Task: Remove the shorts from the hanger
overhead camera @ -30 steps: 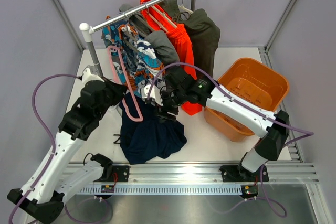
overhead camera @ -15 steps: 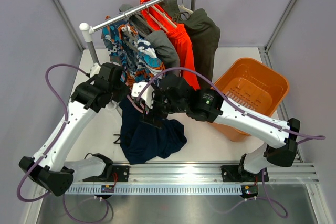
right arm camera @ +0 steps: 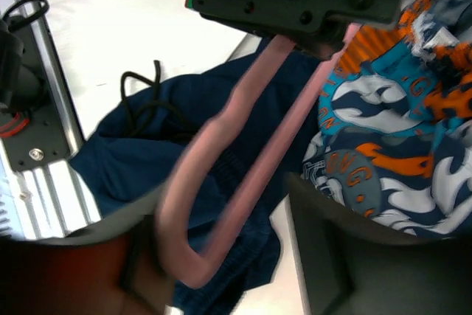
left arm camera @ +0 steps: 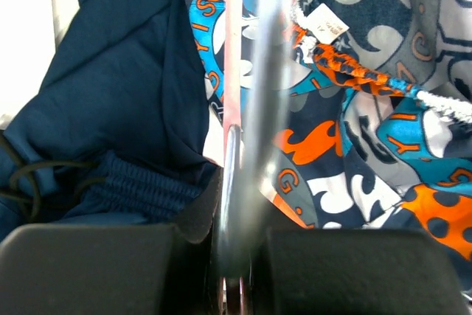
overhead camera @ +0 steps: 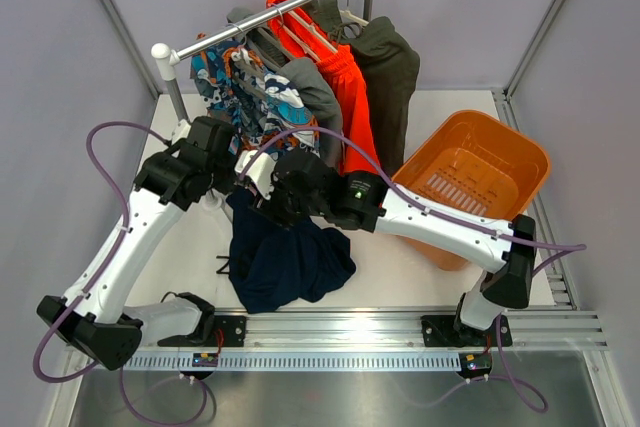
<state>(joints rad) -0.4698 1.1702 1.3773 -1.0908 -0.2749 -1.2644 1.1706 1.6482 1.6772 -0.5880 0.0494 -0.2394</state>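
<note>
Though the shorts [overhead camera: 295, 262] already lay heaped on the surface [overhead camera: 410, 272] close to its near edge, left of middle, the top view hid the hanger between the left gripper [overhead camera: 230, 169] and right gripper [overhead camera: 272, 195], which met over the heap's far end.

From the left wrist, the left gripper was clenched on the hanger [left arm camera: 234, 49] near its hook. The pink bar ran straight away from it, with navy cloth on one side and patterned shorts [left arm camera: 369, 145] on the other.

From the right wrist, the hanger's arms looked bare, with the navy cloth lying beneath. Removal seemed done, and the two were already apart. The hanger's long axis ran from the left gripper to a rounded end, which pointed roughly toward the near edge and sat between the right gripper's spread, unclosed fingers.
</note>
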